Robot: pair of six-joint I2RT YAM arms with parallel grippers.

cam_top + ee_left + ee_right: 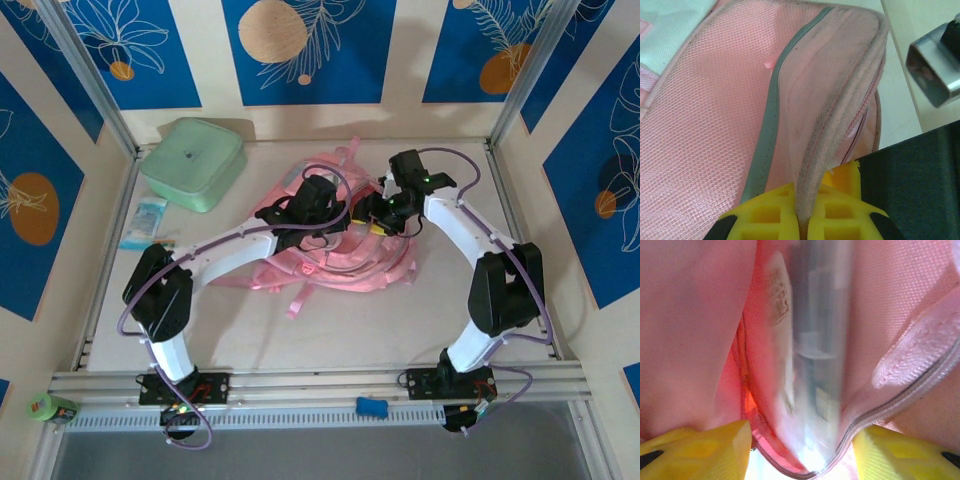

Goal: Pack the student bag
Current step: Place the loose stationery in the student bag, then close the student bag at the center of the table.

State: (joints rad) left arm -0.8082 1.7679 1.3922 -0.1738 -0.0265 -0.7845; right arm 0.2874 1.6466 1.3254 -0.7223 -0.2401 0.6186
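The left gripper (pixel 804 222) sits at bottom centre of the frame, its yellow fingers (pixel 765 217) pinched tight on a folded edge of the pink backpack (pixel 705 125). Pink mesh covers the left. A grey trim strip (pixel 771 100) runs up the middle. A metal block (pixel 935 65) is at upper right and a black panel (pixel 910 185) at lower right.
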